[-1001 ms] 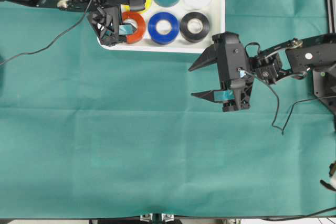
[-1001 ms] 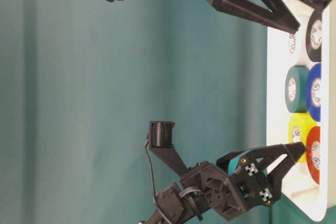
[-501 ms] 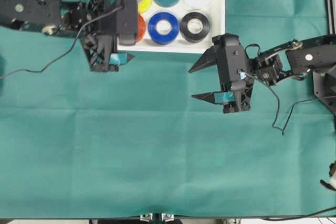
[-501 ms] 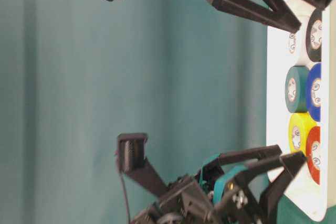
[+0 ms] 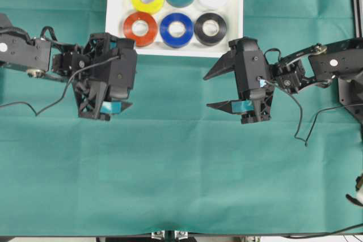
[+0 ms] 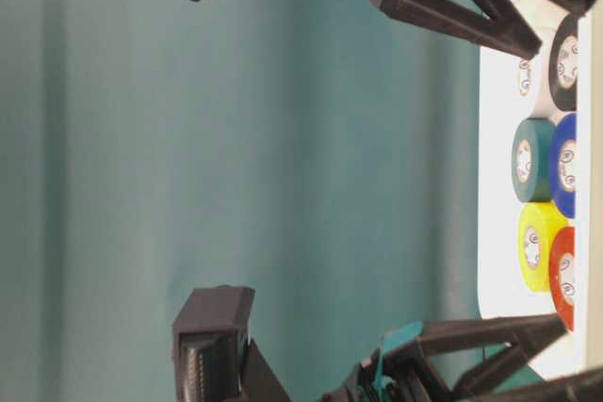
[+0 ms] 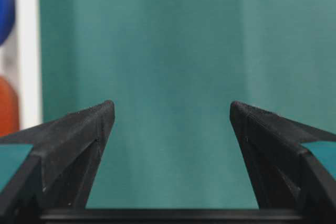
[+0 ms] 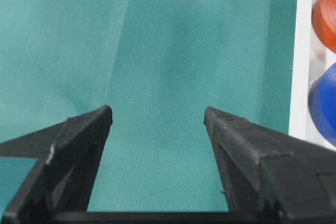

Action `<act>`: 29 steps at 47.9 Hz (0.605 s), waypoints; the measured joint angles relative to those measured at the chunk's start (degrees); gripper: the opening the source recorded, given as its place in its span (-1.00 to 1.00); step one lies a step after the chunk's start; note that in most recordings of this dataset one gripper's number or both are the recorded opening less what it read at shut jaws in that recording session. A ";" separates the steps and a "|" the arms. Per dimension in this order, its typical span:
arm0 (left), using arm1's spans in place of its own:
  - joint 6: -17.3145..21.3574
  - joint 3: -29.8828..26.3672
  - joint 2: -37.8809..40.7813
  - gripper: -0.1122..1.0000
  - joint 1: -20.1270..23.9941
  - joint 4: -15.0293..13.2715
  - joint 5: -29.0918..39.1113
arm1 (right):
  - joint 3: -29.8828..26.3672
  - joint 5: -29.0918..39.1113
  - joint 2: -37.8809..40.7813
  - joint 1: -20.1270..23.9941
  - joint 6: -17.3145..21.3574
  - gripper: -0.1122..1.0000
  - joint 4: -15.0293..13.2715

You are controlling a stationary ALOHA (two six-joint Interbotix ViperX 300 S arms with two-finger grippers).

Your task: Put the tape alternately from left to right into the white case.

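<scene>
Both arms reach in level over the green cloth (image 5: pixel 181 174), just in front of the white case (image 5: pixel 116 4). The left gripper (image 7: pixel 170 116) and right gripper (image 8: pixel 157 116) stand wide open, holding nothing. All six tape rolls (image 5: pixel 179 29) lie inside the case, beyond the fingertips.

The overhead view's top edge cuts off the white case (image 5: pixel 116 4) rim.
</scene>
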 measured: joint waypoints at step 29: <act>-1.14 1.41 1.49 0.29 -3.34 0.09 -3.52 | 0.00 0.00 0.62 0.88 0.00 0.63 0.79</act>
